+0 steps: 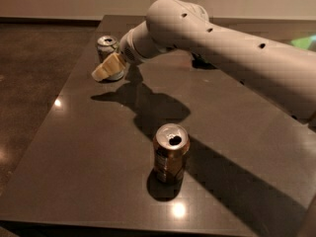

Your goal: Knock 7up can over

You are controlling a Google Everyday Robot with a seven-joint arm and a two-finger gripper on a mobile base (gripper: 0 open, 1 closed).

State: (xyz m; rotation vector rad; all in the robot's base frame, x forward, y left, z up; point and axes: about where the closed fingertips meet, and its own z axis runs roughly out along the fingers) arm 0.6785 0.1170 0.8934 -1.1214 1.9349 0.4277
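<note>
The 7up can (107,48), white and green with a silver top, stands upright near the far left of the dark table (98,147). My gripper (104,69) with its cream-coloured fingers hangs from the big white arm (222,43) and sits right in front of the can, overlapping its lower part. Whether it touches the can is unclear.
A brown-copper can (170,154) stands upright, opened, at the middle front of the table. A dark and green object (202,62) lies at the back, mostly hidden behind the arm. The table's left edge runs close to the 7up can.
</note>
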